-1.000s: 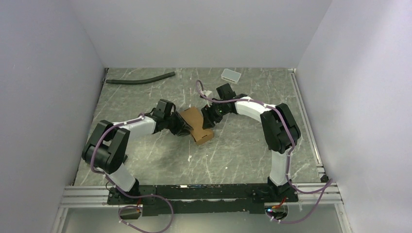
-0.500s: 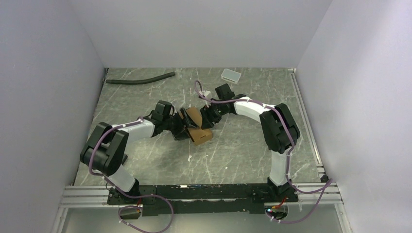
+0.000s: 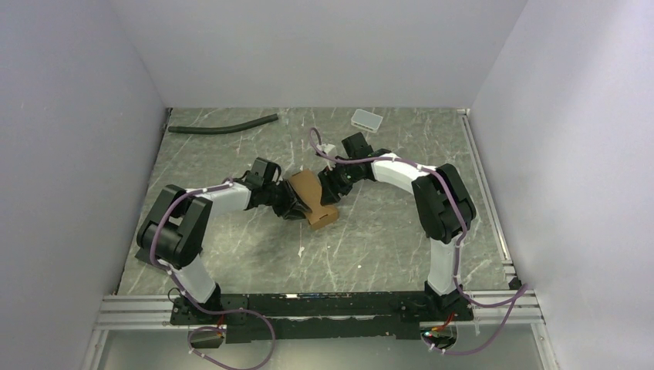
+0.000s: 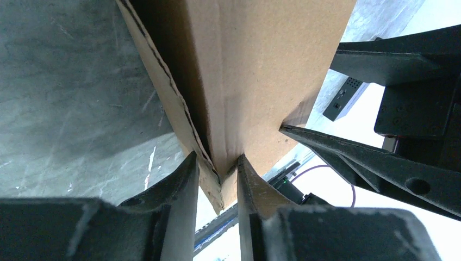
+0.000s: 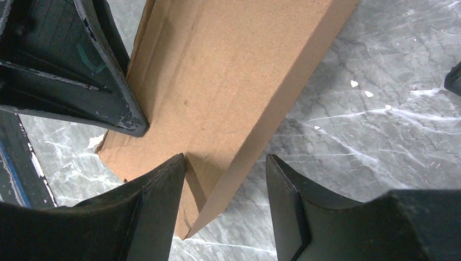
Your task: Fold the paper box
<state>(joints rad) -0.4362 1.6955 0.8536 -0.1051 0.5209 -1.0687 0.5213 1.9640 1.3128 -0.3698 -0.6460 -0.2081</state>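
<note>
The paper box (image 3: 311, 197) is a brown cardboard piece, partly folded, lying mid-table between both arms. From the left, my left gripper (image 3: 291, 203) is shut on a folded edge of it. In the left wrist view both fingers pinch that creased edge (image 4: 217, 163), and the cardboard (image 4: 261, 65) rises away above them. My right gripper (image 3: 333, 187) comes in from the right and stands open. In the right wrist view a corner of the box (image 5: 228, 70) pokes between its fingertips (image 5: 225, 159). Its left finger (image 5: 163, 190) touches the cardboard and the right finger (image 5: 288, 196) stands apart.
A black hose (image 3: 224, 126) lies at the back left and a small white-grey tray (image 3: 367, 119) at the back centre. White walls close in on three sides. A metal rail (image 3: 324, 304) runs along the near edge. A small white scrap (image 3: 301, 250) lies in front of the box.
The left gripper has stayed shut on the box's folded edge, shifting slightly. The right arm has stayed in place.
</note>
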